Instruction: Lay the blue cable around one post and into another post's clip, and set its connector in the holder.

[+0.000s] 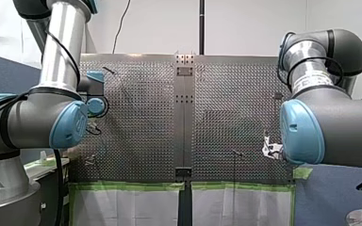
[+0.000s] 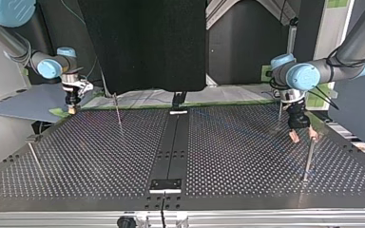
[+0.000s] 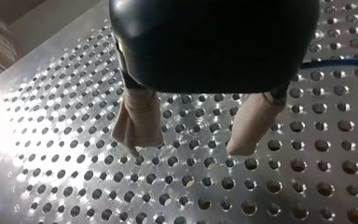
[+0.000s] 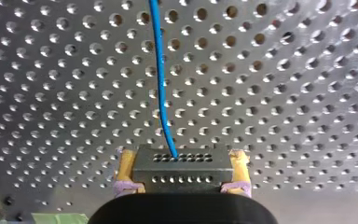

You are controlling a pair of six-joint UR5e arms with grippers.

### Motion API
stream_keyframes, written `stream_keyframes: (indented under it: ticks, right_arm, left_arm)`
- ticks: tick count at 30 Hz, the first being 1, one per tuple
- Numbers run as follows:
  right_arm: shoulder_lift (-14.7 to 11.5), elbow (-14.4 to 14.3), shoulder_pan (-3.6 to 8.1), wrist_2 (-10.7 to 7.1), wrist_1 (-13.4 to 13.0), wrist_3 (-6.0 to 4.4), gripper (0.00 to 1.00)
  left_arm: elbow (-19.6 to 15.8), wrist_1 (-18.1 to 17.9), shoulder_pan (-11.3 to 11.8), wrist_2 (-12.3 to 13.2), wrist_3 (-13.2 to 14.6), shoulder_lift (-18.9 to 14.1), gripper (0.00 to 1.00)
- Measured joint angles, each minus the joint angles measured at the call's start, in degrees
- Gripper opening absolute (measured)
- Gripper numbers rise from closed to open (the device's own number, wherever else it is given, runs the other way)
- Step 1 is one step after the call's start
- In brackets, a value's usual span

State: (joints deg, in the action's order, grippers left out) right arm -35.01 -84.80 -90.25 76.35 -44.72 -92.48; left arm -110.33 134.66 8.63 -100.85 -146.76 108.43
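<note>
Take the dark centre strip (image 2: 173, 142) of the perforated table (image 2: 247, 156) as the mark and read the top view from the strip's near end outward. Nearest, a small black plate (image 2: 166, 185) sits on that near end; it may be the holder, though I cannot tell. Further out, the right-hand post (image 2: 308, 159) stands well off to the strip's right and the left-hand post (image 2: 33, 153) well off to its left, close to the table's side edge. Beyond the right-hand post hangs my left gripper (image 2: 302, 137), its beige-padded fingers spread with nothing between them, low over bare holes. The blue cable (image 3: 338, 63) passes just beside it, so it looks staged to guide the slack round a post. Farthest from the strip's near end, by the far left corner, my right gripper (image 2: 71, 108) is clenched on the connector (image 4: 182, 170), with a yellow pad on each end. The cable runs straight ahead from the connector's face, and that end grip should leave its body free for seating. The open deck either side of the strip gives sweeping room. The thin posts and the table edges near each gripper are the likely snags.
</note>
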Motion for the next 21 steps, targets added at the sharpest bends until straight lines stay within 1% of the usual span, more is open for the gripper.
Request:
stream_keyframes:
  ticks: [3, 5, 7, 10, 13, 19, 21]
  right_arm:
    - [-1.58, -1.1, -0.35, 0.52, 1.56, 1.3, 0.0]
    - [-2.79, -2.19, -0.6, 0.97, 2.15, 1.82, 0.0]
    - [-3.91, -3.27, -0.85, 1.44, 2.24, 1.99, 0.0]
    - [-5.86, -5.2, -1.36, 2.42, 2.38, 1.85, 0.0]
    - [-7.8, -6.65, -1.86, 3.31, 3.25, 1.58, 0.0]
    - [-11.25, -7.31, -2.88, 4.68, 6.07, 0.94, 0.0]
    - [-12.54, -7.32, -3.2, 5.49, 7.3, 0.87, 0.0]
  left_arm:
    - [0.02, -0.06, 0.03, 0.09, 0.03, 0.02, 1.0]
    - [0.03, -0.11, 0.03, 0.13, 0.06, 0.03, 1.0]
    - [0.03, -0.14, 0.03, 0.15, 0.11, 0.0, 1.0]
    - [0.05, -0.17, 0.04, 0.17, 0.15, -0.01, 1.0]
    - [0.05, -0.37, 0.0, 0.16, 0.16, -0.01, 1.0]
    - [0.04, -0.63, -0.3, 0.16, 0.17, 0.0, 1.0]
    - [0.03, -0.66, -0.35, 0.17, 0.18, 0.0, 1.0]
